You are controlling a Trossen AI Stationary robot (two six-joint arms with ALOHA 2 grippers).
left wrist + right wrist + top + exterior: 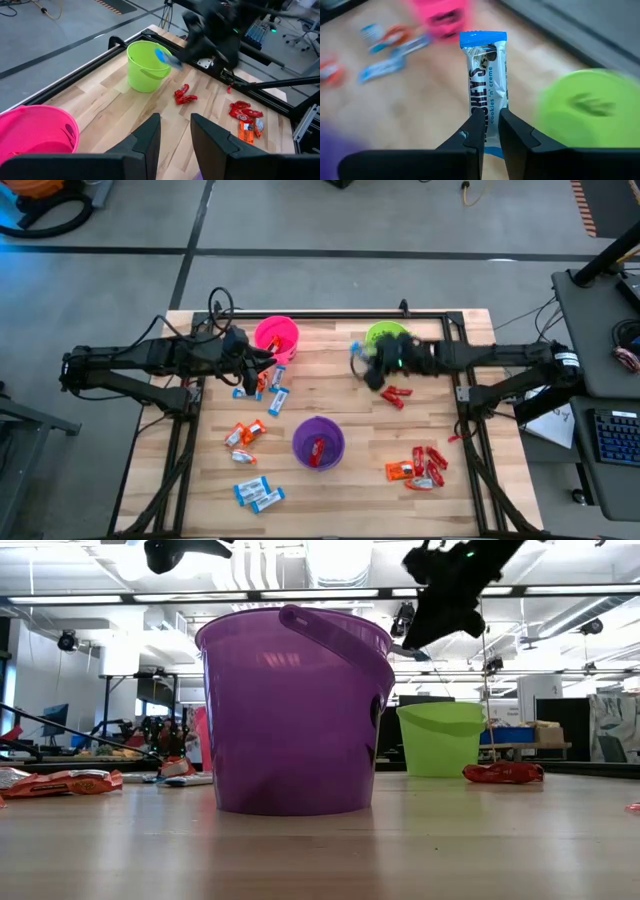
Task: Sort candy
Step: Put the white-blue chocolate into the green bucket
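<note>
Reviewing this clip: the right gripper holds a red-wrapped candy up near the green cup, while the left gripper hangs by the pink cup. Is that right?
Not quite. The candy pinched in the right gripper has a blue-and-white wrapper, not red; the right wrist view shows it plainly. The rest holds: that gripper is up near the green cup, and the left gripper hangs by the pink cup.

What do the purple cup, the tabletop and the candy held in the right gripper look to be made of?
Purple cup: likely plastic, translucent and glossy; light shows through its wall.
Tabletop: pale wood planks, visible grain and seams, satin finish.
Blue-and-white candy in the right gripper: printed wrapper, probably plastic film, with a crimped end and slight sheen.
</note>
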